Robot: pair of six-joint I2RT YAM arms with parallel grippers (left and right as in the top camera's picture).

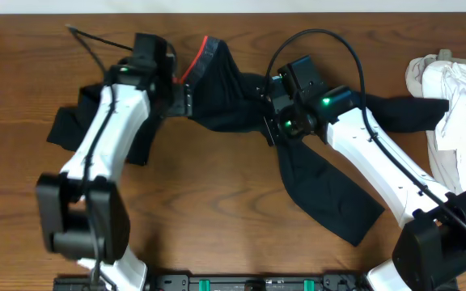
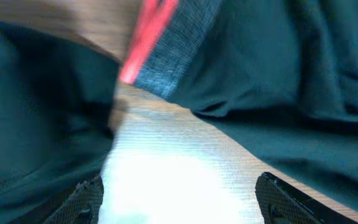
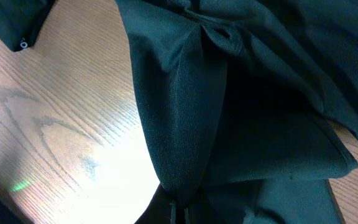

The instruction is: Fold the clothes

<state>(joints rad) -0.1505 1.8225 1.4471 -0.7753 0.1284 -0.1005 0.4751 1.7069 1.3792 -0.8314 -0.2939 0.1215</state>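
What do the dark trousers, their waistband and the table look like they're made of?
Trousers: soft matte knit, perhaps cotton or synthetic jersey; a fine weave shows and it drapes in loose folds. Waistband: heathered grey, elastic-looking knit with an orange-red stripe. Table: wood or wood veneer, smooth semi-gloss finish; grain lines and bright glare show.

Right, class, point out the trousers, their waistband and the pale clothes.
trousers (image 1: 330, 194), overhead view, on the spread leg.
waistband (image 2: 148, 34), left wrist view, on its red stripe.
pale clothes (image 1: 459, 113), overhead view, middle of the heap.
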